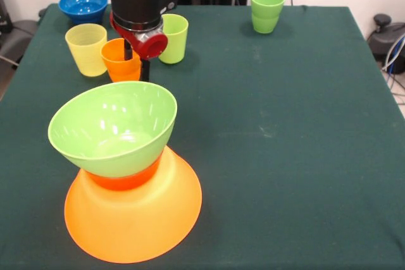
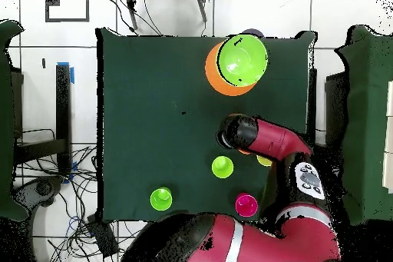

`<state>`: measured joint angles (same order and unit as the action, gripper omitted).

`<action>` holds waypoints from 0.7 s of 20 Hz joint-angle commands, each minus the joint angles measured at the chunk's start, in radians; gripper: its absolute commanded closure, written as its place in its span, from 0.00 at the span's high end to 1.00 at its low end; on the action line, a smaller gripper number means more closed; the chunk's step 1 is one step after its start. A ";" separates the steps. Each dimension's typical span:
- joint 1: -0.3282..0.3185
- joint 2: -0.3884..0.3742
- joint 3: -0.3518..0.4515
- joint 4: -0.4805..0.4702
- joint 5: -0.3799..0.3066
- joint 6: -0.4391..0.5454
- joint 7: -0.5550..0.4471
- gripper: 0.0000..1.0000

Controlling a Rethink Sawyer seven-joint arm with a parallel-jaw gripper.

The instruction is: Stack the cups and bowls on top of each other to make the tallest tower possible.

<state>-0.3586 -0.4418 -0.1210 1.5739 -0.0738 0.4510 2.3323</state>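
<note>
dark green cloth-covered table (image 1: 285, 143) fills my front view. largest piece: the wide translucent orange plastic bowl (image 1: 133, 219), upside down at lower left, base of the tower (image 1: 117, 175). on it sits a small orange-red bowl (image 1: 123, 180), and on that the medium lime green glossy bowl (image 1: 112, 128), mouth up and tipped a little toward the camera.

red and black arm comes down at upper left; its gripper (image 1: 135, 55) hangs right over the small orange plastic cup (image 1: 121, 59). the jaws stand open: the front view shows the black fingers, one dipping into the cup. i cannot tell whether they have it.

around it, upper left: pale yellow tumbler (image 1: 87, 49) just beside the orange cup, lime green tumbler (image 1: 173, 38) behind the wrist, small blue bowl (image 1: 83, 6) at the far corner. two green cups nested (image 1: 266, 11) at upper right.

my judgement: the step is picking the orange cup. take it square by the rim, lift straight, clear of the yellow neighbour, and set it low in the tilted green bowl.
</note>
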 commanded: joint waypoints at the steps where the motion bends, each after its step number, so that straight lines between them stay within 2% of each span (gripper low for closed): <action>1: 0.003 0.055 0.109 -0.012 -0.068 -0.042 -0.048 1.00; 14: 0.011 0.028 0.107 -0.016 -0.064 0.001 -0.058 1.00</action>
<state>-0.3588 -0.4171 -0.1147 1.5737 -0.0736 0.4506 2.3323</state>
